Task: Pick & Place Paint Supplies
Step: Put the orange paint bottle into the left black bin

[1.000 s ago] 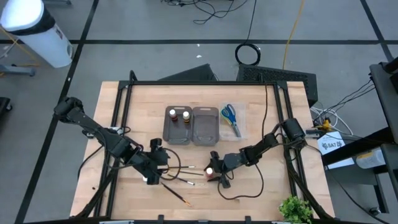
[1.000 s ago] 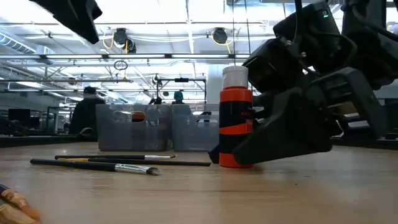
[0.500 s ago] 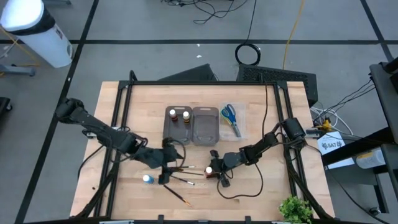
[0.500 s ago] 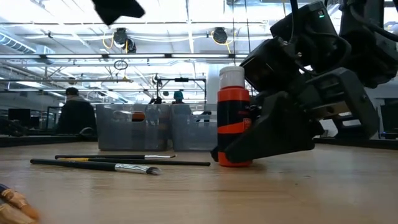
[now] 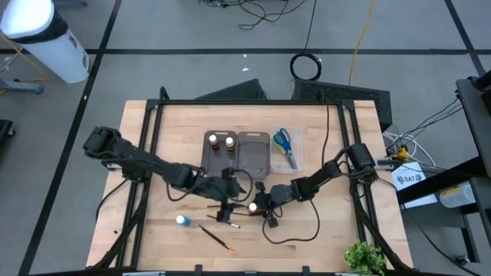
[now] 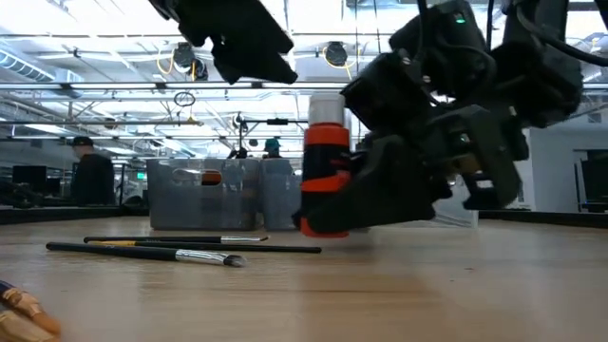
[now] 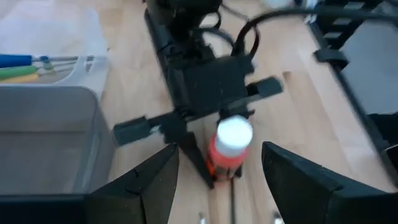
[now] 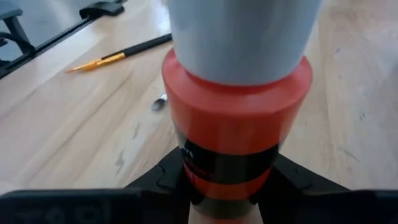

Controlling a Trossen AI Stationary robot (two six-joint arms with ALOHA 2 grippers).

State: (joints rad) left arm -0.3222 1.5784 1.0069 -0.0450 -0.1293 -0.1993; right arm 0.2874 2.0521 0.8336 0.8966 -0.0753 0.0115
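An orange paint bottle (image 5: 252, 207) with a white cap sits in my right gripper (image 5: 259, 207), low over the middle of the table. My left gripper (image 7: 221, 186) is open and hovers just left of and above that bottle (image 7: 229, 149), touching nothing. A blue bottle (image 5: 181, 221) stands alone on the wood near the front left. Thin dark brushes (image 5: 219, 234) lie flat beside it (image 6: 190, 245). Two more small bottles (image 5: 220, 141) stand in a grey tray (image 5: 207, 162). Scissors (image 5: 284, 142) lie in the clear tray. My right gripper pinches the orange bottle between its two fingers on the lower body, at the dark label band (image 8: 230, 162). The fingers (image 6: 380, 185) come level from the table's right side. The bottle tilts a little, and its base looks just clear of the wood.
A second grey tray (image 5: 254, 157) stands beside the first at the table's far middle. Black frame rails (image 5: 146, 153) run along both sides. A cable (image 5: 295, 239) loops on the wood near the right gripper. Bare wood lies at the near right.
My left arm has swung from the blue bottle at the front left toward the table's right, ending beside the orange bottle; the blue bottle stays standing. My right gripper has carried the orange bottle a little toward the left, raising and tipping it.
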